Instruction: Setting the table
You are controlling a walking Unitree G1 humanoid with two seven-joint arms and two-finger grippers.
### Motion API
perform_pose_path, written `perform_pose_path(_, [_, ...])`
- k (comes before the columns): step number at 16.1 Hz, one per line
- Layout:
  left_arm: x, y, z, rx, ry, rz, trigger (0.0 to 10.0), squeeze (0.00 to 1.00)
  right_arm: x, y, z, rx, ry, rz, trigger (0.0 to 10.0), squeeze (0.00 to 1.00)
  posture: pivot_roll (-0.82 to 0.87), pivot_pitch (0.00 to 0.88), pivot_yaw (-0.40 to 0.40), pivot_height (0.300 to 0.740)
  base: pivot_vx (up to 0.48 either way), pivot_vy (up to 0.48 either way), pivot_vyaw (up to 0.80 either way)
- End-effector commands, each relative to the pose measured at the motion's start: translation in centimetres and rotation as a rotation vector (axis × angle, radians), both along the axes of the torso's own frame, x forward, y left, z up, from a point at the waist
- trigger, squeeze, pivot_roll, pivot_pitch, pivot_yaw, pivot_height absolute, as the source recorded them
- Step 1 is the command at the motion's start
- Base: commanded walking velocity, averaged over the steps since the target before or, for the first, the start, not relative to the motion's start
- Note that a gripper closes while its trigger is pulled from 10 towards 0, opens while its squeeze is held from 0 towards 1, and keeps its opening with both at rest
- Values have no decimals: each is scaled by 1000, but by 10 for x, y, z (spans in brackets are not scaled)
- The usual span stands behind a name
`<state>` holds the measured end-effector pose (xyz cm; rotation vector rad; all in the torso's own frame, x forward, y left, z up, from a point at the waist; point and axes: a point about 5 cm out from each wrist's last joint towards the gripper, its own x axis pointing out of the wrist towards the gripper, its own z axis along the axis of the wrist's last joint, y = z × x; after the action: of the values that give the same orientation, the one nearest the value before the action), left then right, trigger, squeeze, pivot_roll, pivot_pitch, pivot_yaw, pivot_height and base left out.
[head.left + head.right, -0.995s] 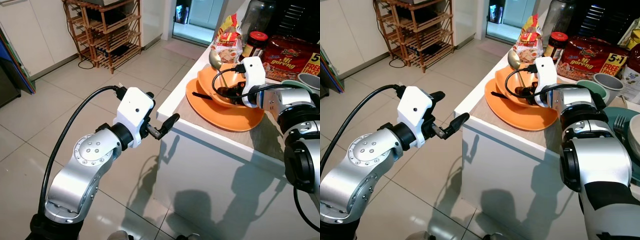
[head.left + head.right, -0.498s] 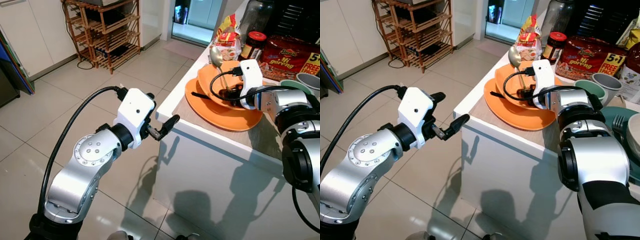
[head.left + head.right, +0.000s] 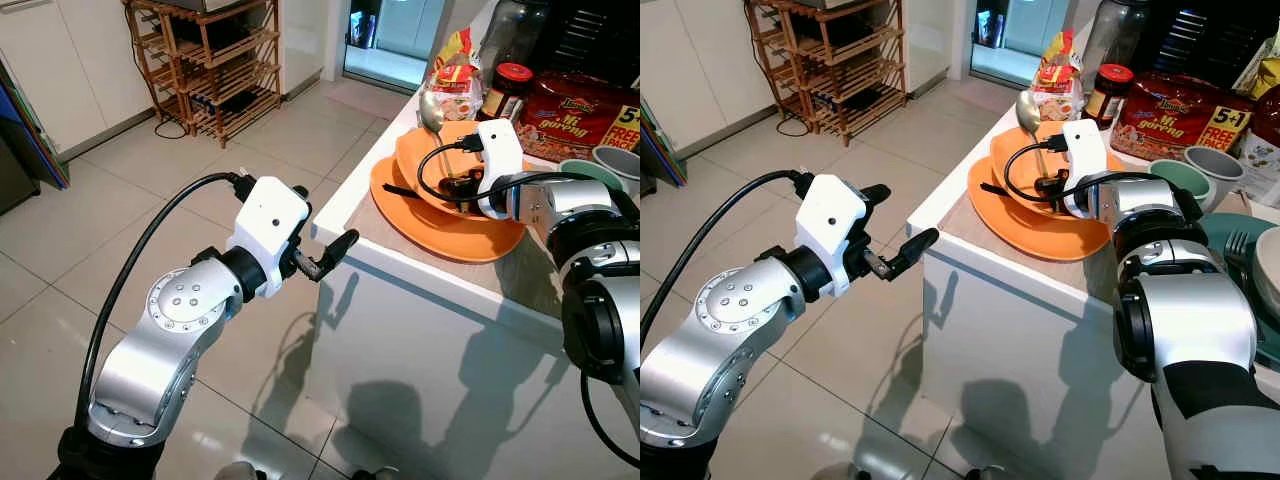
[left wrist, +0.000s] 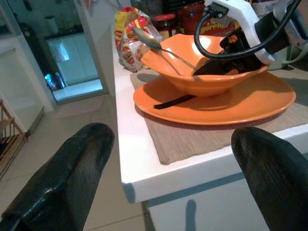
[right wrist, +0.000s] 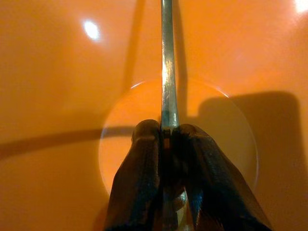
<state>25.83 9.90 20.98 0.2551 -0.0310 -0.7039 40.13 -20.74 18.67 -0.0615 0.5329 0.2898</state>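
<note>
White counter point(image 3: 400, 262), tiled floor point(image 3: 120, 200) — right gripper point(image 5: 166, 139) pinches a spoon point(image 3: 434, 118) inside the orange bowl point(image 4: 211, 77); left gripper point(image 4: 168, 168) gapes wide before the counter's edge.

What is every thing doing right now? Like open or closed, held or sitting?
Right gripper: shut on the spoon's handle, inside the bowl.
Spoon: held, leaning, its scoop past the bowl's rim.
Orange bowl: upright, sitting on the plate.
Orange plate: flat on the placemat.
Left gripper: open, in the air beside the counter.
Jar: upright, red lid on.
</note>
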Motion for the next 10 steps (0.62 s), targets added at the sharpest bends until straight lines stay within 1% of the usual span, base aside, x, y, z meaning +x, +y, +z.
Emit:
perform_pose_path(1, [0, -4, 3, 9, -18, -23, 10000, 0, 3, 1, 10, 21, -28, 4, 0, 0, 119, 0, -71, 740, 0, 0, 0])
perform_pose_path(2, [1, -4, 4, 9, -22, -23, 10000, 0, 4, 1, 15, 41, -45, 6, 0, 0, 119, 0, -68, 740, 0, 0, 0])
perform_pose_path(4, [5, -4, 6, 10, -36, -18, 10000, 0, 7, 0, 32, 118, -100, 6, 0, 0, 114, 0, -63, 740, 0, 0, 0])
perform_pose_path(5, [6, -4, 7, 9, -42, -18, 10000, 0, 8, -1, 39, 138, -124, 6, 0, 0, 114, 0, -63, 740, 0, 0, 0])
perform_pose_path(6, [7, -5, 7, 8, -45, -21, 10000, 0, 9, -3, 51, 160, -157, 14, 0, 0, 114, 0, -63, 740, 0, 0, 0])
perform_pose_path(8, [8, -6, 8, 5, -51, -24, 10000, 0, 10, -6, 66, 183, -199, 27, 0, 0, 103, 0, -50, 740, 0, 0, 0])
perform_pose_path(9, [10, -6, 10, -6, -65, -5, 10000, 0, 10, -8, 80, 202, -250, 42, 0, 0, 99, 0, -49, 740, 0, 0, 0])
perform_pose_path(10, [14, -4, 11, -8, -86, 34, 10000, 0, 10, -8, 89, 222, -296, 58, 0, 0, 102, 0, -58, 740, 0, 0, 0])
